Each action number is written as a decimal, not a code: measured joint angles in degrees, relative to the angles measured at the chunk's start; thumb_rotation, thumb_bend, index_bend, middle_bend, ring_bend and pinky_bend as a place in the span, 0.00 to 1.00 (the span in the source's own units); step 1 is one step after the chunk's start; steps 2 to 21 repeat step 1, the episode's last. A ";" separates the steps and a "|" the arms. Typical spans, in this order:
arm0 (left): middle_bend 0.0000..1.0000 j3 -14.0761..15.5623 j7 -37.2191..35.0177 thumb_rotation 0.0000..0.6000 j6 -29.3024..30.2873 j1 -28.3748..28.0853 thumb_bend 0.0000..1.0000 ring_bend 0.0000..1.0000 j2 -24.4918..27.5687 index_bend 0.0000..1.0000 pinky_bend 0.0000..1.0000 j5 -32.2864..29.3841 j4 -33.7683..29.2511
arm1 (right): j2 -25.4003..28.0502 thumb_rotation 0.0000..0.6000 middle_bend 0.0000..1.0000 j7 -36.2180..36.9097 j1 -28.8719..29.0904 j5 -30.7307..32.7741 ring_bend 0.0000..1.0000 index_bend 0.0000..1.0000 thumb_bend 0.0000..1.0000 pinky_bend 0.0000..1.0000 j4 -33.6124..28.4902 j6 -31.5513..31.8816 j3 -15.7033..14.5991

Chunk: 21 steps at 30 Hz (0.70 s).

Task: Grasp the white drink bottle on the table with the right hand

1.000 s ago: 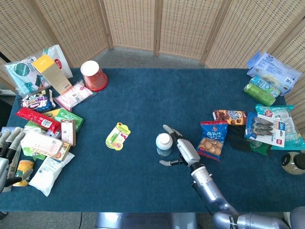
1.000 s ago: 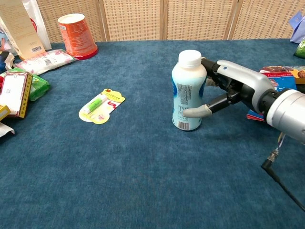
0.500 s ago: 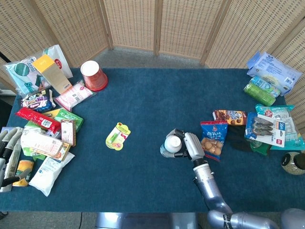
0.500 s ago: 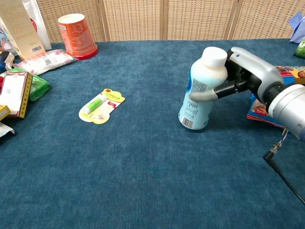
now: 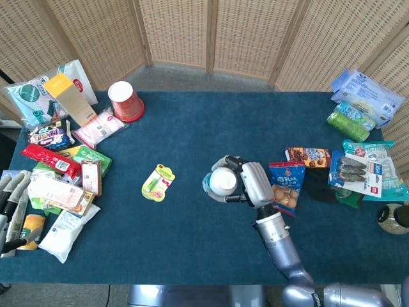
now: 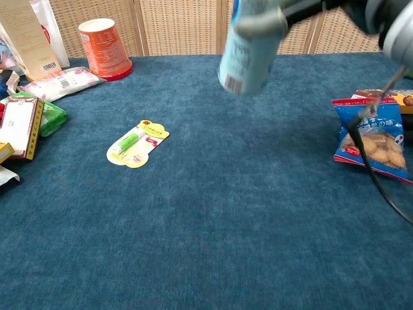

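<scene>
The white drink bottle (image 5: 221,182) with a pale blue label hangs in the air above the blue table (image 5: 192,128), gripped by my right hand (image 5: 246,182). In the chest view the bottle (image 6: 248,55) shows its lower half at the top edge, tilted, with a finger (image 6: 258,24) of the right hand wrapped across it. My left hand (image 5: 11,208) is at the table's left edge beside the snack packs, fingers apart and holding nothing.
A yellow lip-balm card (image 5: 158,182) lies left of the bottle. A blue cookie bag (image 5: 284,187) and more snack packs (image 5: 364,169) lie to the right. A red cup (image 5: 126,100) and a heap of packets (image 5: 57,173) fill the left side.
The right hand closed on the bottle, tipped it, then lifted it off the table; in the chest view it rose to the top edge. The left hand barely moved.
</scene>
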 measured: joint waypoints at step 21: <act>0.00 0.03 -0.01 1.00 -0.09 -0.02 0.00 0.00 -0.01 0.01 0.00 0.02 0.02 | 0.43 1.00 0.75 -1.33 0.46 0.52 0.45 0.54 0.04 0.56 -1.25 0.12 0.79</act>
